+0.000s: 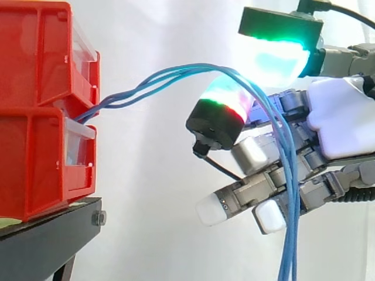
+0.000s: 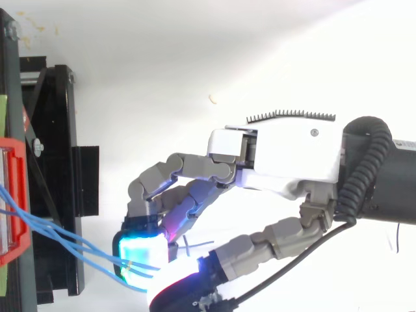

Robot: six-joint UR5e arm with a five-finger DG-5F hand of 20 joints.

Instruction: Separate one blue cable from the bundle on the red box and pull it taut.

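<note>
A bundle of thin blue cables comes out between the two stacked red bins at the left. It arcs up to the right and then hangs straight down across my hand. The hand reaches in from the right with curled fingers. The cables run over a pad glowing green and red and under a pad glowing cyan, which close on the bundle. From above, the blue cables slant from the red bin to the cyan pad of the hand. The strands stay together near the bins and spread apart at the hand.
The bins rest on a black stand, whose frame lies at the left in the top view. A white curtain hangs behind. Open air separates the bins from the fingertips.
</note>
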